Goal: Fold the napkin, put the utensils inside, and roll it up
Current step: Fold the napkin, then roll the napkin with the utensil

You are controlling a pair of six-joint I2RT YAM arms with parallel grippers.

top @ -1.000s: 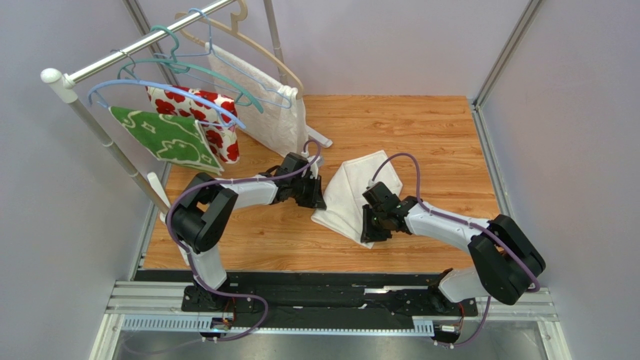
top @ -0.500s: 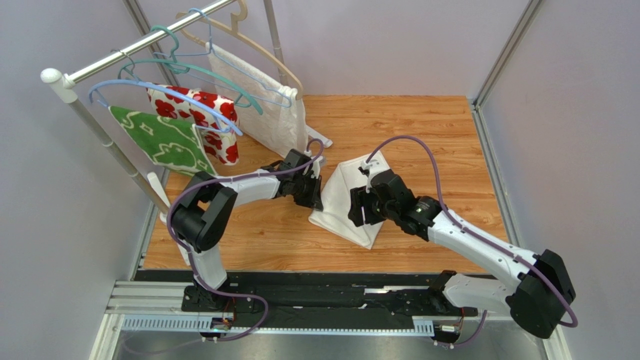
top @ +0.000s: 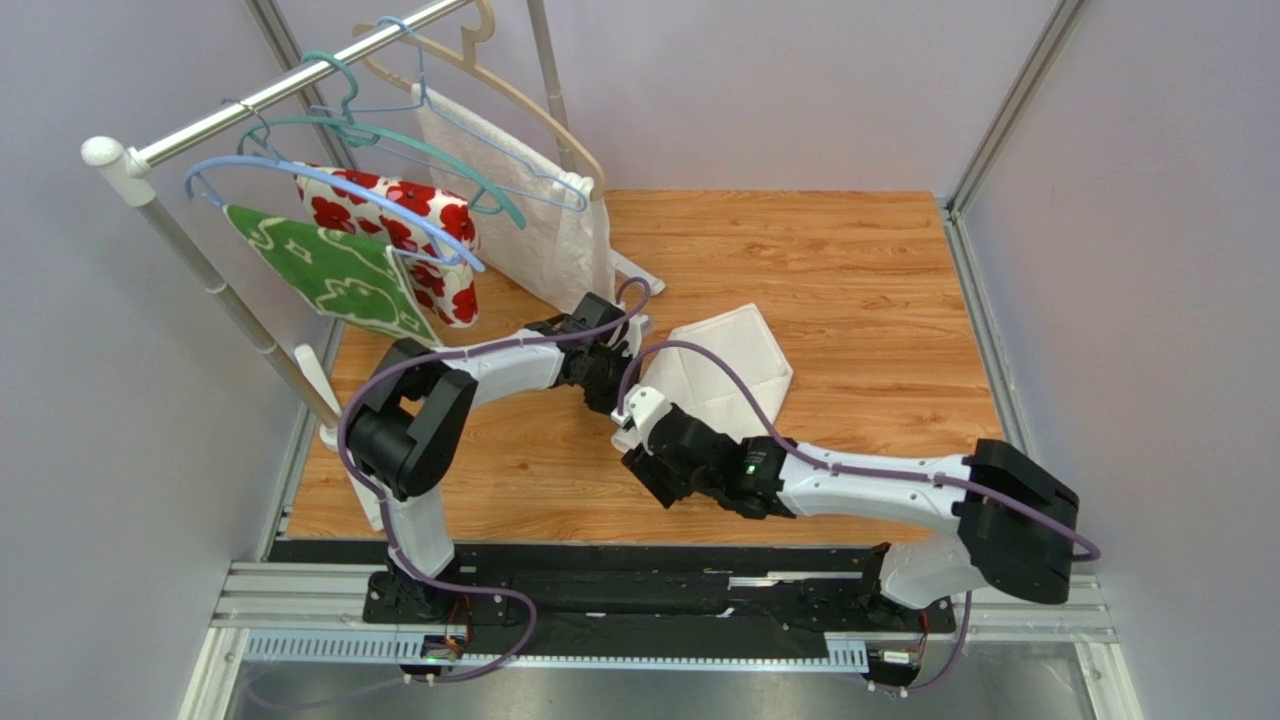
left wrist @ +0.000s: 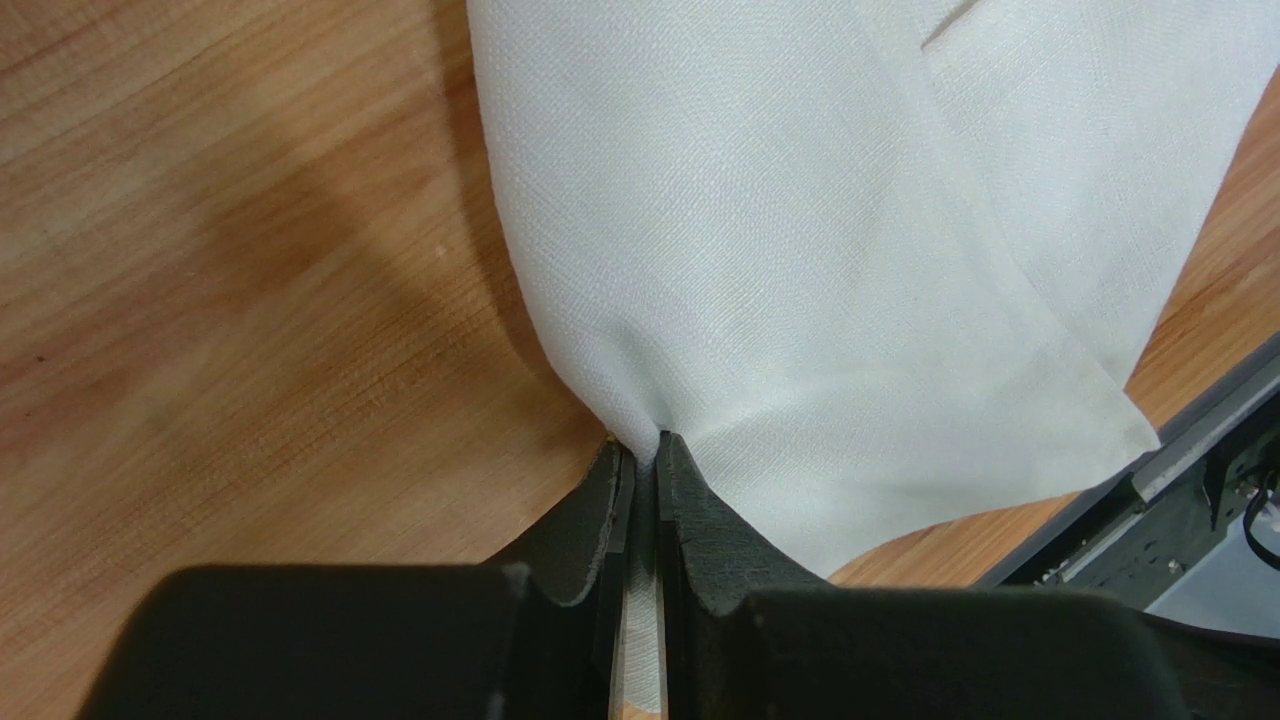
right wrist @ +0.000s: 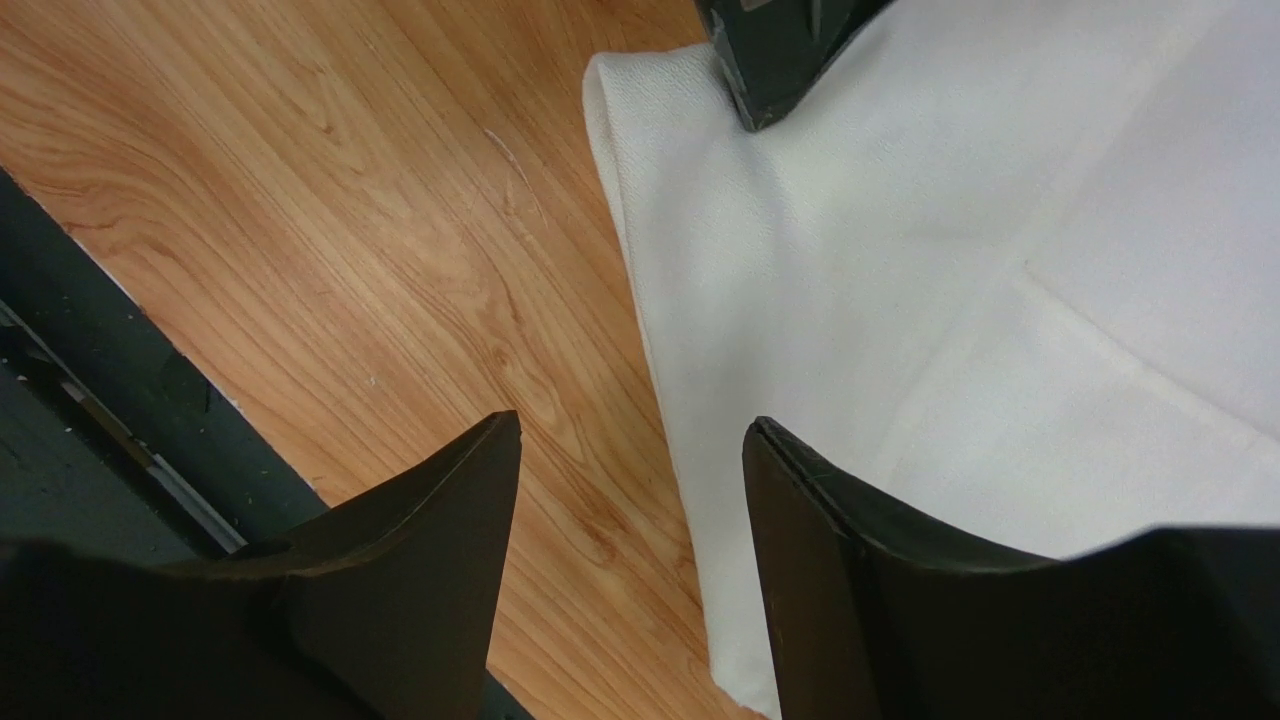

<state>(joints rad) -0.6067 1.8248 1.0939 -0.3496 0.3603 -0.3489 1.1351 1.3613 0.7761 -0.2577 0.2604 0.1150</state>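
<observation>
Here the folded napkin [top: 732,365] is laid near the middle of the worktop [top: 887,270]. Its left edge is pinched in the left pincer [left wrist: 643,447], and the right pincer [right wrist: 631,435] is held wide over its edge.

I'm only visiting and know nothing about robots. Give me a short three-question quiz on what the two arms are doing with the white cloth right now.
1. True or false: the left gripper is clamped on the napkin.
2. Pick one. The right gripper is: A) shut on the napkin; B) open, holding nothing; C) shut, holding nothing.
3. Fill the gap: the napkin lies on a ____ tabletop.
Key: 1 true; 2 B; 3 wooden.
</observation>
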